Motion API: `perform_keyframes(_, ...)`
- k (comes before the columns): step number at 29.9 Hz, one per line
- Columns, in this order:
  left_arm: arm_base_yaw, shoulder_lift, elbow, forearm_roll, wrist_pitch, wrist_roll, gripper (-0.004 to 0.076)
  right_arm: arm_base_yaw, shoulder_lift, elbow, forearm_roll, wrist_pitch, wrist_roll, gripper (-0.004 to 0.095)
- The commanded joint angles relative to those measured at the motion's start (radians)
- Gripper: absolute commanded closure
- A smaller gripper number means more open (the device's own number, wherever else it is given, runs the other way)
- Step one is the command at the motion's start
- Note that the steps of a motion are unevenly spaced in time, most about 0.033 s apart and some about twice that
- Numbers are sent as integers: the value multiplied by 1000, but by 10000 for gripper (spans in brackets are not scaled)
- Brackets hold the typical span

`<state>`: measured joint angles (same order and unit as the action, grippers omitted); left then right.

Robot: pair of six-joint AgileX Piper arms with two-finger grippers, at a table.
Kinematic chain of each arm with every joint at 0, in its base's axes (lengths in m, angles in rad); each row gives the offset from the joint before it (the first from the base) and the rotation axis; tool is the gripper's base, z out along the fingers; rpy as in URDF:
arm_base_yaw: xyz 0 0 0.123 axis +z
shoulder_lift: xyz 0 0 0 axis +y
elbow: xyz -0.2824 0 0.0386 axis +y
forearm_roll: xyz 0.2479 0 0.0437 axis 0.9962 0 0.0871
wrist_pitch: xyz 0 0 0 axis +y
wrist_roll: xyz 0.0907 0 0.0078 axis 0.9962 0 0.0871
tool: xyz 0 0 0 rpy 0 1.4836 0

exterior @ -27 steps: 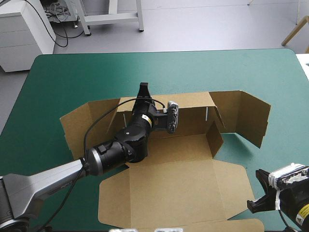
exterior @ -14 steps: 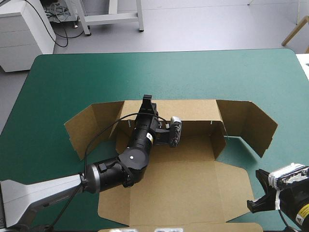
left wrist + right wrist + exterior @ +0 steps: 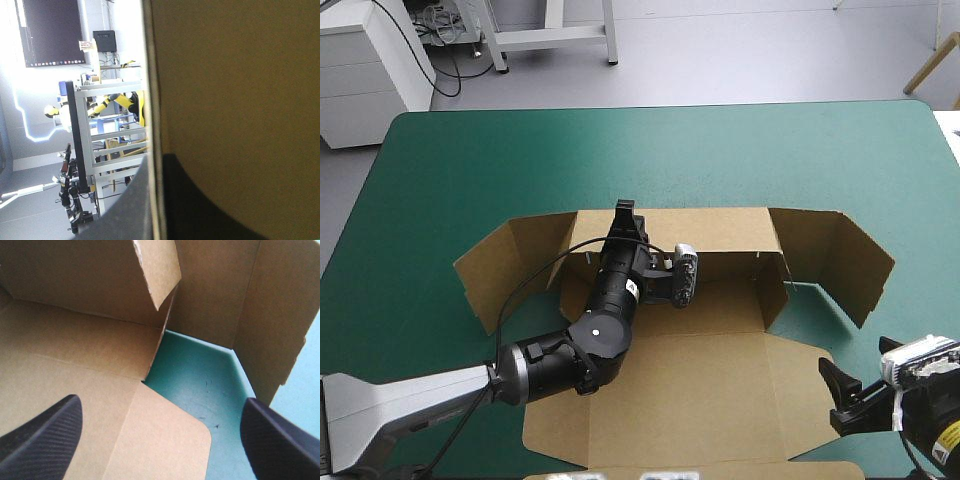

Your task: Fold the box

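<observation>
Teal-green cover bears box; left gripper pinches its wall.

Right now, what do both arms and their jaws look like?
Left arm: pale grey tube, then bulbous black joints with small white and yellow labels; a thin black cable runs along it. Right arm: black, with a yellow label. Jaws on both: broad black curved fins, finely woven texture in the right wrist view.

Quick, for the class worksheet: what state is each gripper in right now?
Left gripper: shut on the raised back wall of the box.
Right gripper: open, holding nothing, near the box's right side.
</observation>
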<state>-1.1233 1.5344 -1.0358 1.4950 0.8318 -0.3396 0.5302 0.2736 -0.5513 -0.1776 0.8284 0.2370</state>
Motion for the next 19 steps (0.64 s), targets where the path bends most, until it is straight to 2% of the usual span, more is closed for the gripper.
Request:
perform_keyframes(1, -8, -43, -20, 39, 17, -12, 734, -2, 26, -44, -56, -124, 54, 74)
perform_keyframes(5, -8, -43, -20, 39, 17, -12, 734, -2, 103, -122, -173, -138, 142, 74)
perform_keyframes(13, -8, -43, -20, 39, 15, -12, 734, -2, 386, -385, -463, -116, 259, 75)
perform_keyframes(19, -8, -43, -20, 39, 15, -12, 734, -2, 649, -634, -510, 13, 184, 75)
